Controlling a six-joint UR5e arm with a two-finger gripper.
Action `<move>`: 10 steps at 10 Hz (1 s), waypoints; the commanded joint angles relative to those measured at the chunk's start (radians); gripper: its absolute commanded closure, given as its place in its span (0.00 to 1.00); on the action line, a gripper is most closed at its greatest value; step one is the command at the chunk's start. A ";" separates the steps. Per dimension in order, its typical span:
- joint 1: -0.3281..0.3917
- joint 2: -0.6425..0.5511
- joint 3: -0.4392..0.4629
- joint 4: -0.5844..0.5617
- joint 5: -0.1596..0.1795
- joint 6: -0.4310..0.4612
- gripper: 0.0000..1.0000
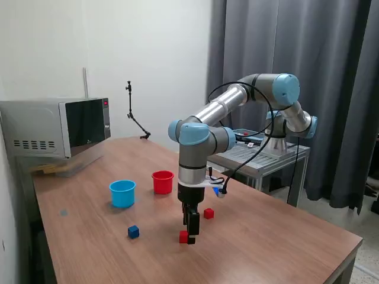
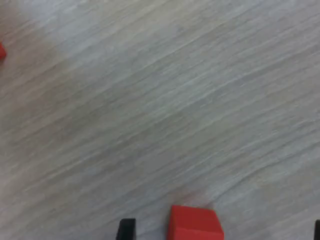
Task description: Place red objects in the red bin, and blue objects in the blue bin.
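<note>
My gripper (image 1: 189, 235) points straight down with its fingertips at the table top. It is open. A red cube (image 1: 183, 236) sits right beside the fingertips. In the wrist view this red cube (image 2: 195, 224) lies between the two spread fingers (image 2: 126, 231) and touches neither. A second red cube (image 1: 208, 213) lies a little further back toward the exterior view's right, and shows at the wrist view's edge (image 2: 1, 50). One dark blue cube (image 1: 133, 231) lies to the exterior view's left. The red cup (image 1: 163, 181) and the light blue cup (image 1: 122, 193) stand behind it. A small blue bit (image 1: 217, 191) shows behind the wrist, and I cannot tell what it is.
A microwave (image 1: 56, 127) stands at the table's far corner on the exterior view's left. A thin black stand (image 1: 135, 115) rises at the back edge. A metal cart (image 1: 263, 155) holds the arm's base beyond the table (image 1: 284, 248). Dark curtains hang behind.
</note>
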 commanded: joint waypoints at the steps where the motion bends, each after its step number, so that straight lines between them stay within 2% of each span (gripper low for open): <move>1: 0.000 0.000 0.005 -0.008 0.000 0.030 0.00; 7: -0.001 0.001 0.039 -0.052 -0.003 0.035 0.00; 8: -0.001 0.003 0.039 -0.057 -0.003 0.033 1.00; 10: -0.004 0.003 0.041 -0.061 -0.012 0.032 1.00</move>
